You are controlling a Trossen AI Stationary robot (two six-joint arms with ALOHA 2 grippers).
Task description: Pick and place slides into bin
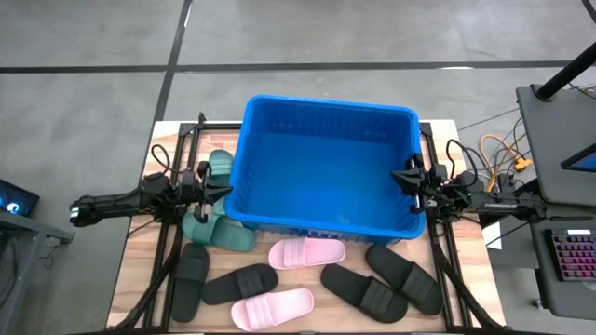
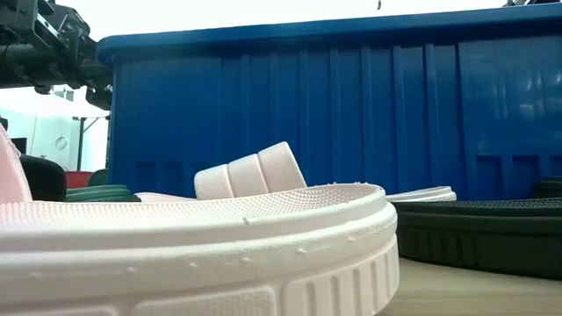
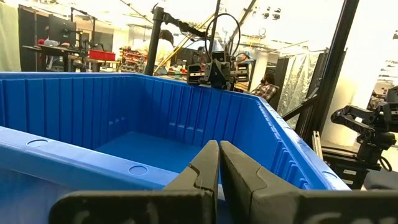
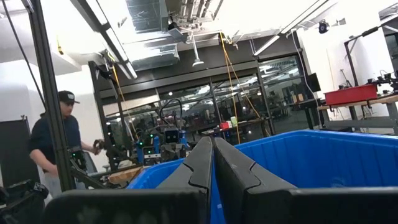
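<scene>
Eight slides sit out on the desk (image 1: pixel 140 279) and none in the bin (image 1: pixel 326 112), whose blue floor shows bare from above. That big blue tub fills the far middle of the wooden top, and both arms hang level at its short walls. On the left, the left claw (image 1: pixel 223 184) points at the bin's left rim with its two dark fingers pressed together, nothing between them; its wrist view shows the closed tips over the near rim, looking across the tub's inside to the other arm. On the right, the right claw (image 1: pixel 399 176) is up at the right rim, fingers likewise pinched tight and empty. Down on the desk, the two dark green slides (image 1: pixel 216 229) lie at the bin's near-left corner, one partly tucked under the left arm, the other just near of it. One pale pink slide (image 1: pixel 306 251) lies just beside the bin's near wall, and a second pink slide (image 1: pixel 272 309) sits nearer still, toward the desk's near edge; in the low view its ribbed sole fills the foreground. Two black slides (image 1: pixel 191 279) lie at near left, one lengthwise, one angled between the pinks. Another black pair (image 1: pixel 382 282) rests at near right, side by side. In the right wrist view a person in a cap (image 4: pixel 53 146) stands in the room beyond the desk.
</scene>
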